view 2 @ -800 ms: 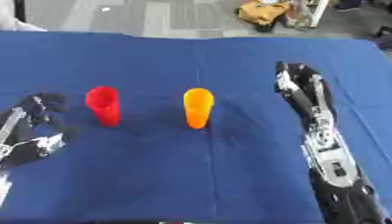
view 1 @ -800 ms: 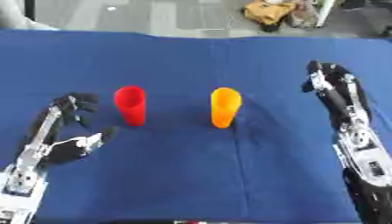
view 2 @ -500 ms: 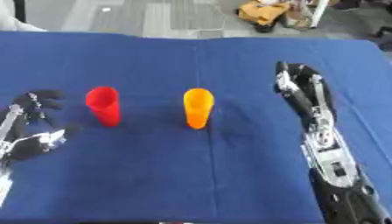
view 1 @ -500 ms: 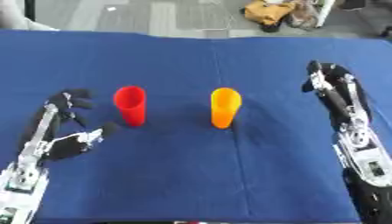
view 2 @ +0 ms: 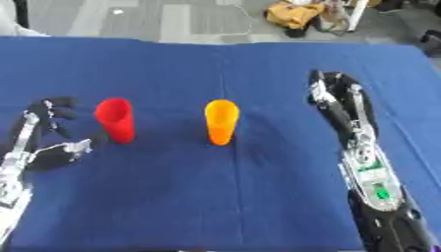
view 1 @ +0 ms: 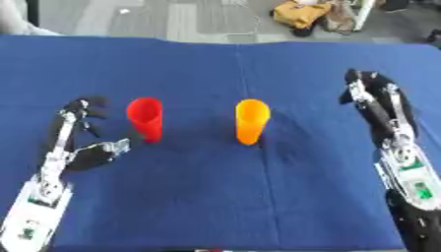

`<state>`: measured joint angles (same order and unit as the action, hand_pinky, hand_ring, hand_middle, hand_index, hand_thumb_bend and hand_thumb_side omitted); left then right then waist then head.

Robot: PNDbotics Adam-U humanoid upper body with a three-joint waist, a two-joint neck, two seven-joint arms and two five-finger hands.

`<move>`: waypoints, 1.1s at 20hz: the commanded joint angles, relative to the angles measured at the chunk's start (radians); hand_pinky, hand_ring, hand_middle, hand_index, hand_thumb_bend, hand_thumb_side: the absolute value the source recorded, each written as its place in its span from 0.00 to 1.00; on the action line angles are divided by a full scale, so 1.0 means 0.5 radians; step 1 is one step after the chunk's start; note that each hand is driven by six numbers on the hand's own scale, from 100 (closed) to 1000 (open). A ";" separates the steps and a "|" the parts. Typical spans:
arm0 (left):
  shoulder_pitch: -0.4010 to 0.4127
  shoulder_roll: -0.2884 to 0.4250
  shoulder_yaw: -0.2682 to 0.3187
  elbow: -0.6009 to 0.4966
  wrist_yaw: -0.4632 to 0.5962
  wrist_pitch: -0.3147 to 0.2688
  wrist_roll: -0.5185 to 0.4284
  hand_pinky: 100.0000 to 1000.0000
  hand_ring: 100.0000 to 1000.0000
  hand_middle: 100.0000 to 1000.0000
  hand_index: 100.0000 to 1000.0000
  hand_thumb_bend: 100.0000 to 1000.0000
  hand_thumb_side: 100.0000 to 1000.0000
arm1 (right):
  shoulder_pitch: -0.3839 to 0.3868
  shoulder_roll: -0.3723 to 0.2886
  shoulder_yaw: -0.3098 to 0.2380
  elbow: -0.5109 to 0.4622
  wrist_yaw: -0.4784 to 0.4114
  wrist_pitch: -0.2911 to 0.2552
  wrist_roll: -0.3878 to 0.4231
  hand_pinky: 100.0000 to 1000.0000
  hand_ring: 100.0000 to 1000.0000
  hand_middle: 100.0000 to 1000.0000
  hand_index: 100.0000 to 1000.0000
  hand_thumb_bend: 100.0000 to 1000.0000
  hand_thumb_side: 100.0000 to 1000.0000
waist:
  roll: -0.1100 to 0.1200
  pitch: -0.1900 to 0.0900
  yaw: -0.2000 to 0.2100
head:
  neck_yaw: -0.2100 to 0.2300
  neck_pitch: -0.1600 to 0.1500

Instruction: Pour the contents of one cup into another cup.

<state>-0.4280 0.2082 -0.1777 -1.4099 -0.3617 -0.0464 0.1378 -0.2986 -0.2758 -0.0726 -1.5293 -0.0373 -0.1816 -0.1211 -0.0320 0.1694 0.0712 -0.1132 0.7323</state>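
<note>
Cups stand upright side by side near the middle of the blue table (view 1: 215, 197): a red cup (view 1: 144, 118) on the left and an orange cup (view 1: 251, 120) on the right, apart from each other, mouths up. What either one holds cannot be made out.

Just left of the red cup is the left hand (view 1: 76, 145), palm turned toward it, fingers (view 1: 72, 109) curved toward it, the thumb (view 1: 110, 148) pointing at the base of the cup. It is open, near the cup but not touching it, and grips nothing. Its forearm runs down to the lower left corner.

Well apart on the right, the right hand (view 2: 337, 103) is held above the table with straight fingers pointing away from the robot, open and holding nothing, its arm running to the lower right corner.
</note>
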 commanded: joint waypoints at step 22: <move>-0.270 -0.126 -0.019 0.458 0.010 -0.090 0.300 0.34 0.59 0.63 0.76 0.85 0.33 | -0.010 -0.012 0.004 -0.012 -0.003 -0.005 0.020 0.43 0.40 0.34 0.55 0.12 0.47 | -0.006 -0.029 -0.042 | 0.023 -0.008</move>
<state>-0.5420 0.1401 -0.1921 -1.1749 -0.3564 -0.0921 0.2863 -0.2974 -0.2683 -0.0669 -1.5239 -0.0373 -0.1820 -0.1160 -0.0357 0.1694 0.0520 -0.1043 0.7324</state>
